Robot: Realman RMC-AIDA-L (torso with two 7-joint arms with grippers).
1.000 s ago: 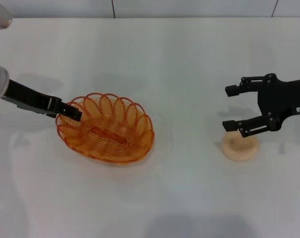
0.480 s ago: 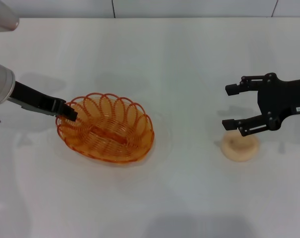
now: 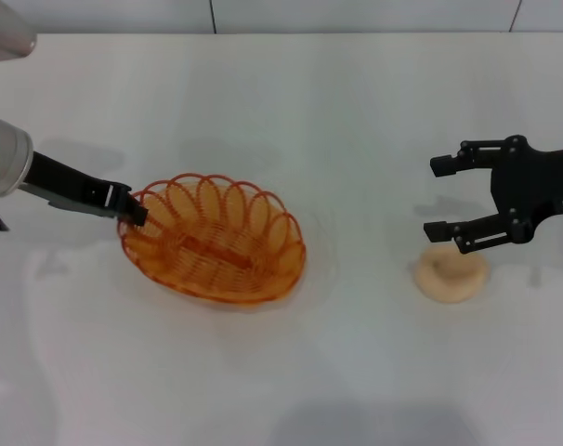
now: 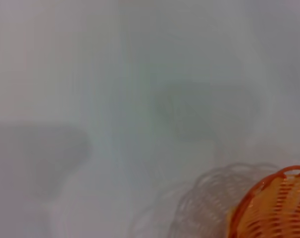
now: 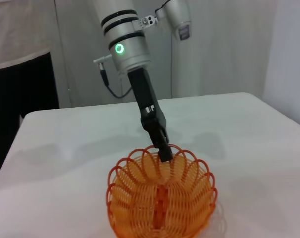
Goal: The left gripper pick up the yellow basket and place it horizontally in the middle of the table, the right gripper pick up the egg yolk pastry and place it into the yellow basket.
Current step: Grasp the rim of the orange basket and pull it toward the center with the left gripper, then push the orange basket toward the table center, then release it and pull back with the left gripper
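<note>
At the yellow basket's [image 3: 214, 239] left rim, left gripper [image 3: 133, 212] pinches wire, long axis near-horizontal; right gripper [image 3: 453, 199] wide above egg yolk pastry [image 3: 451, 273].

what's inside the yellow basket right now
Nothing: the yellow basket shows only its own wire base. The left gripper grips its rim. The egg yolk pastry sits outside, on the table, beneath the open right gripper.

Yellow basket [image 4: 274, 206] cut off at the left wrist view's edge.
</note>
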